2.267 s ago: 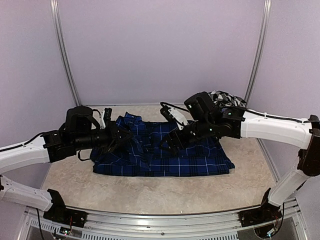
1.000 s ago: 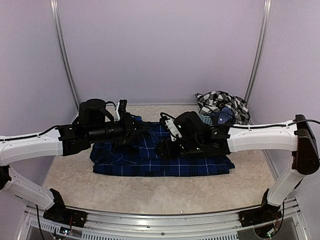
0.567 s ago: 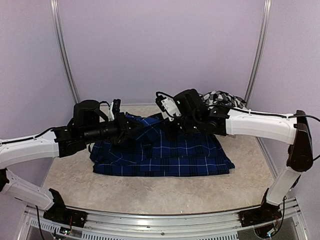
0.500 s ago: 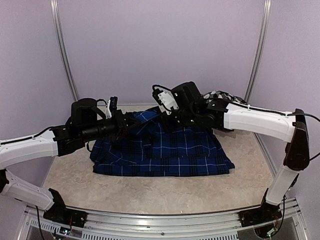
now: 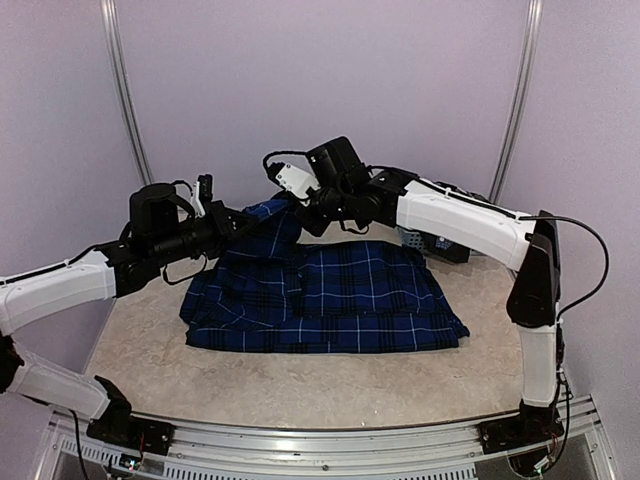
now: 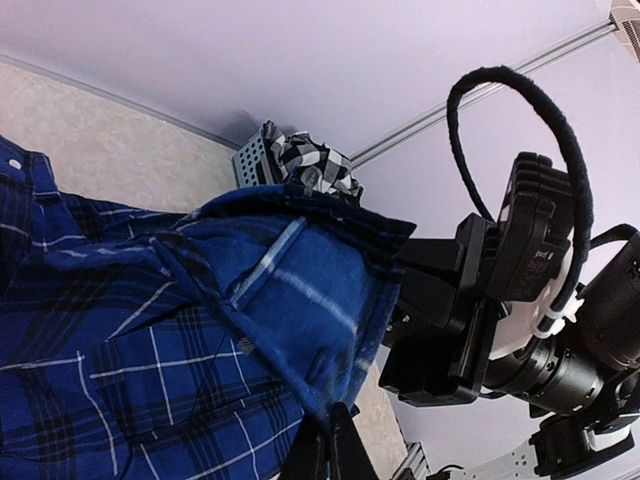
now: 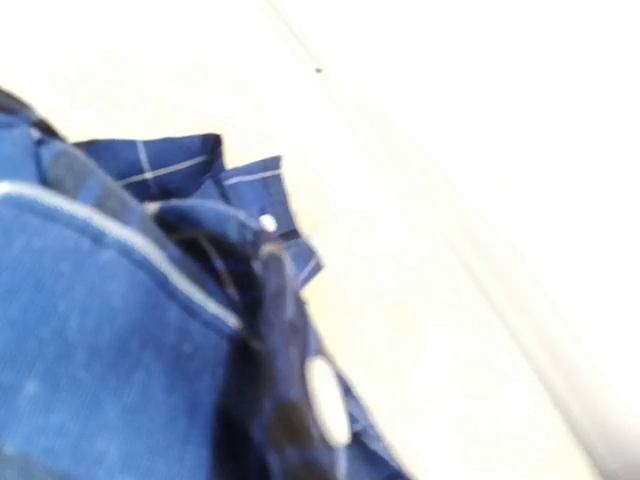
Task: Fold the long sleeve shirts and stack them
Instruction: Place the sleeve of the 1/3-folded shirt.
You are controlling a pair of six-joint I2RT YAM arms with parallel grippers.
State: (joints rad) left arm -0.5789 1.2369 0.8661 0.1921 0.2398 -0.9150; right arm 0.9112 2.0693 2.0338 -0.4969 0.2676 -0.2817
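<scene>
The navy blue plaid long sleeve shirt (image 5: 350, 295) lies spread on the table, its back-left part pulled up off the surface. My left gripper (image 5: 243, 222) is shut on a raised edge of that cloth; the left wrist view shows the fingertips (image 6: 328, 445) pinching navy fabric (image 6: 150, 330). My right gripper (image 5: 300, 207) is shut on the same raised part, a little right of the left one. The right wrist view is blurred, with blue cloth (image 7: 90, 350) and a white button close up. The black-and-white checked shirt (image 6: 310, 165) sits bunched in a basket.
A grey-blue mesh basket (image 5: 425, 243) stands at the back right, mostly behind my right arm, also seen as the basket (image 6: 248, 160) in the left wrist view. The back wall and frame posts stand close behind. Bare tabletop (image 5: 300, 385) lies in front of the shirt.
My right gripper closed on the shirt's cloth and rose up and back-left with it. My left gripper, shut throughout, pulled back and up, lifting the shirt's back-left part.
</scene>
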